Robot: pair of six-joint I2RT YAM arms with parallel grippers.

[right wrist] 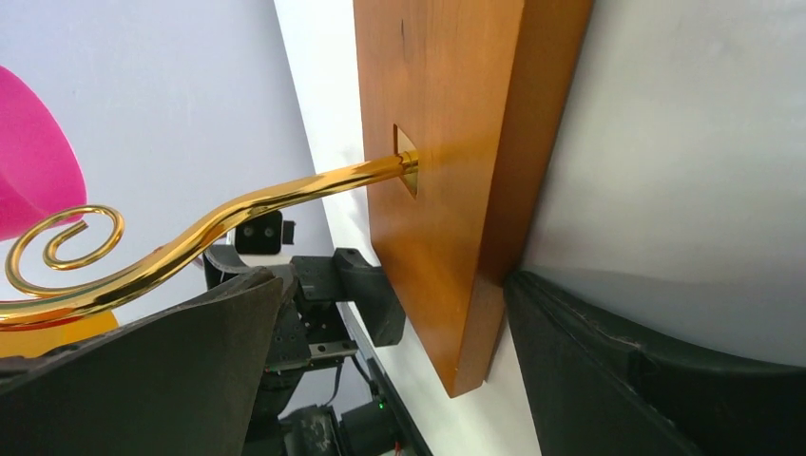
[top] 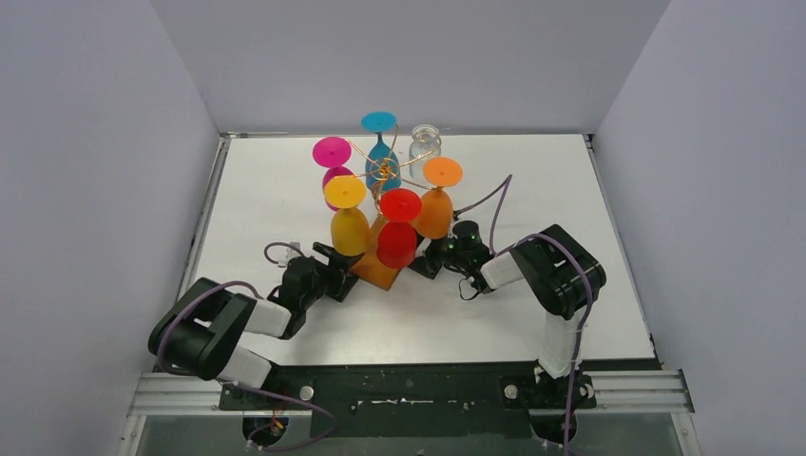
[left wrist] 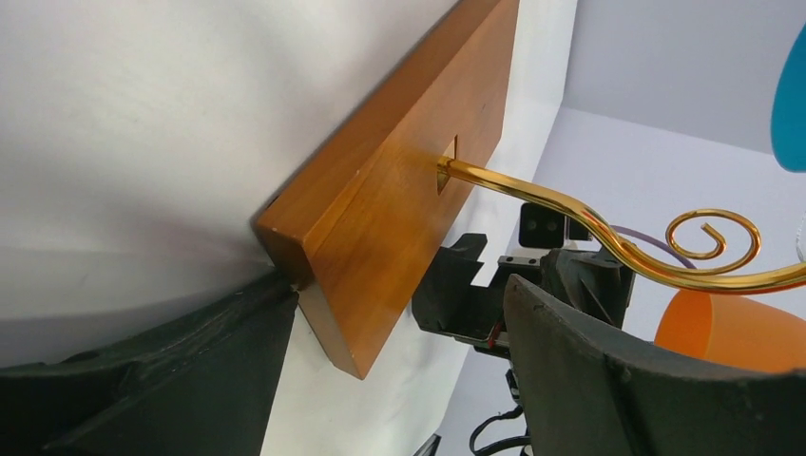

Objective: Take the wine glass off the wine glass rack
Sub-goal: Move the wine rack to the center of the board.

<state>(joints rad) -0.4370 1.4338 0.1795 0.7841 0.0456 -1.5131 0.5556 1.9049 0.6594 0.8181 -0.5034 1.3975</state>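
Wine glasses: five coloured ones hang bowl-down with feet up. The red glass [top: 397, 242] and yellow glass [top: 349, 231] are on the side facing the near edge. The orange glass [top: 434, 214] is toward the right edge, the magenta glass [top: 333, 152] toward the left edge, and the blue glass [top: 379, 122] toward the far edge. All five are on the rack.
Clear glass [top: 424, 144]: beside the blue one; how it is carried cannot be told.
Wine glass rack [top: 385, 172]: gold wire with curled scroll arms. Its stem is set in a square hole in the wooden base [top: 378, 271], as both wrist views show.
Rack position: about midway between the left and right edges of the white surface [top: 532, 190], with the base nearer the near edge than the far one.
Left pincer [top: 335, 273]: low at the base's left near corner, released. In the left wrist view the jaws straddle that corner [left wrist: 399, 290]. One finger [left wrist: 190, 380] touches the base's side and the other [left wrist: 627, 380] stands clear of the wood.
Right pincer [top: 432, 261]: low at the base's right near side, released. In the right wrist view [right wrist: 394, 280] one finger [right wrist: 646, 380] meets the base's edge, with a gap between the other [right wrist: 152, 380] and the top face.
Writing: none can be read on the wood or the arms.
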